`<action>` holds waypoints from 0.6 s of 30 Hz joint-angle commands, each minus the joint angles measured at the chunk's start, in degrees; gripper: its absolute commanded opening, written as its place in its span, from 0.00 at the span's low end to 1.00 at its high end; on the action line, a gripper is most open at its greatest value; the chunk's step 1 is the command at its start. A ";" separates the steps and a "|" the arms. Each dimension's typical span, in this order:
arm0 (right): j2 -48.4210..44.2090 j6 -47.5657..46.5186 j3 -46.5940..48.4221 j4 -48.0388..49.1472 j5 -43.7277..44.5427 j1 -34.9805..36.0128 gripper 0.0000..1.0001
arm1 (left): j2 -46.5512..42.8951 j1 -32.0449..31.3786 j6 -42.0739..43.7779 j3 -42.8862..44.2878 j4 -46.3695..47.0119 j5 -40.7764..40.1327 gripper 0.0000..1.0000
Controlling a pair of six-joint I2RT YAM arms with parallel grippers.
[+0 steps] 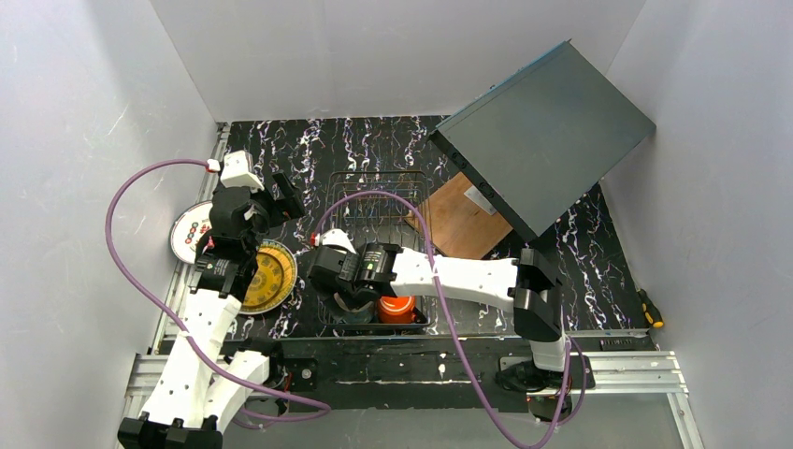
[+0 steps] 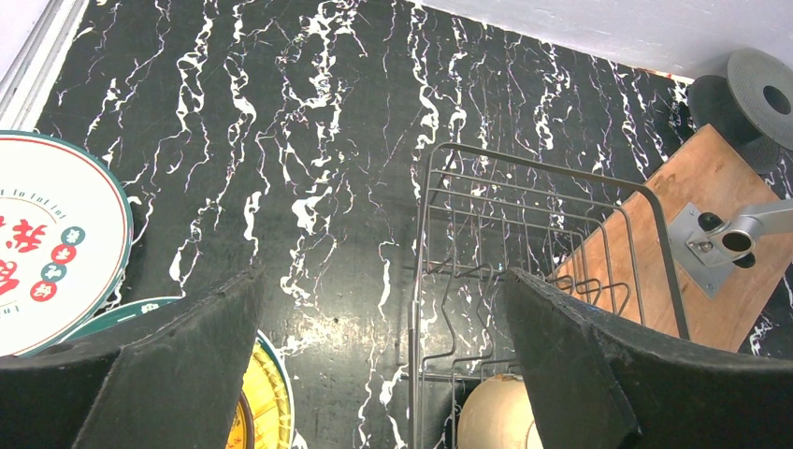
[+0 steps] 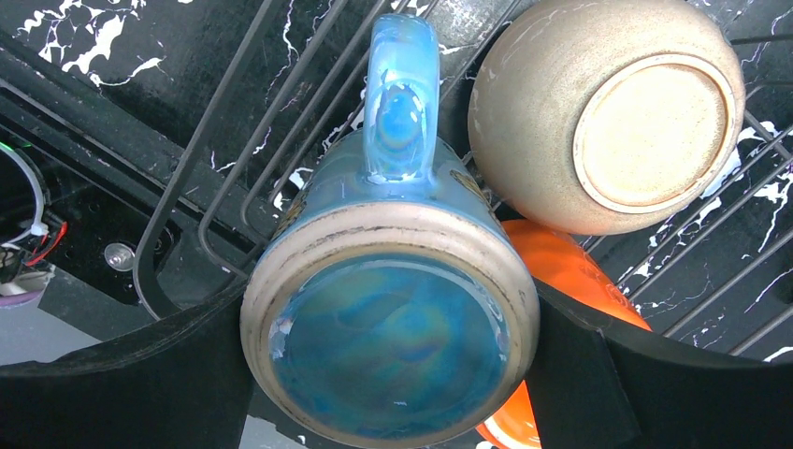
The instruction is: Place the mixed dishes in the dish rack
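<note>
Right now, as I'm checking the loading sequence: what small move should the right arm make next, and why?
Probably lift the right gripper straight up off the blue mug. That mug sits upside down in the dish rack beside the tan bowl and orange mug, and the jaws stand wide at its sides, so a straight retreat seems least likely to knock it.

Black marbled table; on it lie the dish rack, yellow ornate plate, white plate, wooden board.
</note>
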 commanded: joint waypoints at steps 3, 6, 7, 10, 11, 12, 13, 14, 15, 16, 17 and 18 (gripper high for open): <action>-4.36 -0.46 3.14 2.21 3.19 0.98 0.98 | -0.18 -0.15 0.14 0.38 0.03 -0.03 0.98; -6.50 -1.72 0.41 6.33 3.15 1.20 0.98 | -0.05 -0.14 0.09 0.36 0.09 0.01 0.98; -6.94 -2.33 -0.53 7.46 3.05 1.20 0.98 | -0.01 -0.15 0.10 0.34 0.07 -0.04 0.98; -8.74 -3.42 -2.26 9.48 4.00 1.19 0.98 | 0.14 -0.15 0.24 0.25 0.07 -0.27 0.98; -9.64 -4.12 -3.49 11.47 3.77 1.21 0.98 | 0.27 -0.11 0.24 0.26 0.12 -0.29 0.98; -10.34 -5.08 -5.57 14.32 2.75 1.22 0.98 | 0.24 -0.15 0.24 0.27 0.15 -0.30 0.98; -10.28 -5.59 -6.96 15.93 1.57 1.09 0.98 | 0.33 -0.15 0.24 0.25 0.10 -0.25 0.98; -9.14 -5.47 -6.76 15.11 0.96 0.82 0.98 | 0.40 -0.15 0.14 0.29 0.15 -0.17 0.98; -7.58 -5.03 -4.37 12.38 1.25 0.76 0.98 | 0.47 -0.15 0.11 0.20 0.20 -0.13 0.98; -6.34 -4.34 -2.85 9.00 1.88 0.80 0.98 | 0.52 -0.12 0.15 0.11 0.27 -0.12 0.98; -6.29 -4.17 -1.82 7.74 2.63 1.15 0.98 | 0.64 -0.15 0.15 0.12 0.33 -0.12 0.98; -8.04 -4.84 -3.53 9.38 3.13 1.50 0.98 | 0.76 -0.15 0.15 0.08 0.33 -0.04 0.98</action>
